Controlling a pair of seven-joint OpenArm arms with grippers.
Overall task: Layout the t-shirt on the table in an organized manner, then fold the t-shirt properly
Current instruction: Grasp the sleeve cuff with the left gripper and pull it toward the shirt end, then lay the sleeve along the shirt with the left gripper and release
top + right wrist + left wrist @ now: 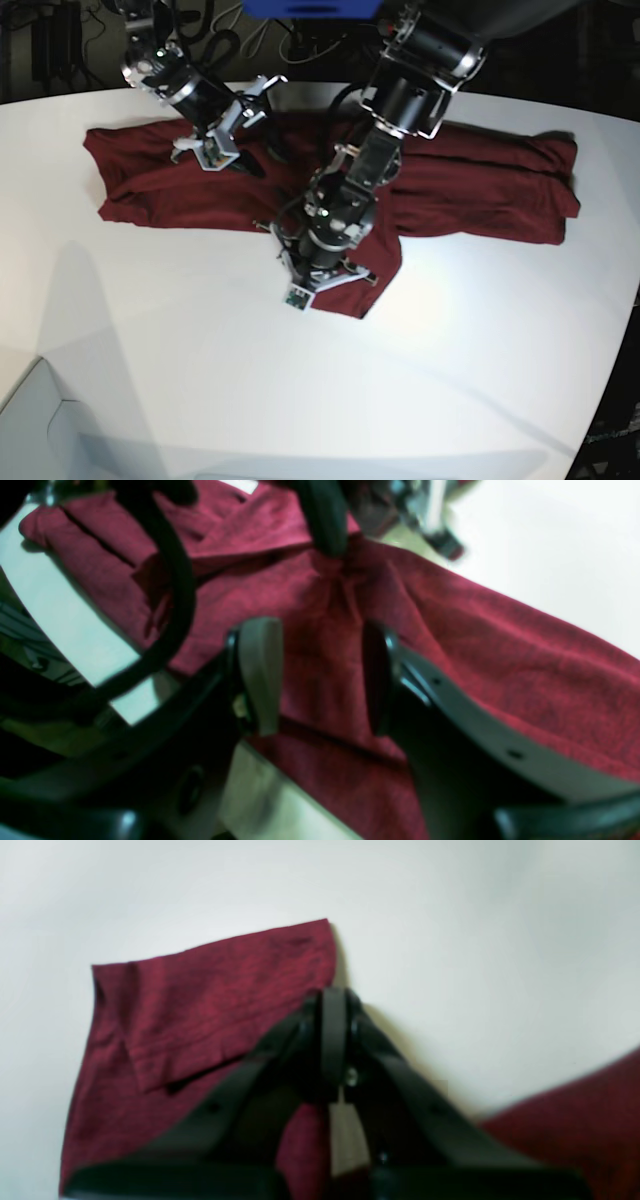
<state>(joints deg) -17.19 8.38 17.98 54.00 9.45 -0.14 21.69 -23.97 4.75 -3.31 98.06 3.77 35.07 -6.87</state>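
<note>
Both wrist views are soft and blurred, and each gripper's own dark body fills the lower part of its picture, so the cloth beneath is largely hidden. In the base view the t-shirt (470,185) lies spread in a long band across the far half of the table (200,340), its middle covered by the left arm and its near flap partly masked by that arm's wrist. The left arm reaches down from the top of that view and bends steeply toward the near edge of the shirt, its gripper (318,272) pointing at the table. In the left wrist view the left gripper (334,1005) has its jaws pressed together at the edge of a folded maroon flap (210,1005) — whether any cloth is caught between them cannot be made out. The right arm comes in from the far left corner, tilted low over the shirt's left part, and the right gripper (320,675) hangs over the fabric with its jaws parted, a pale pad (260,670) on one side and nothing between them but the shirt below. A dark cable (175,595) loops across that view. No readable writing or label shows anywhere.
</note>
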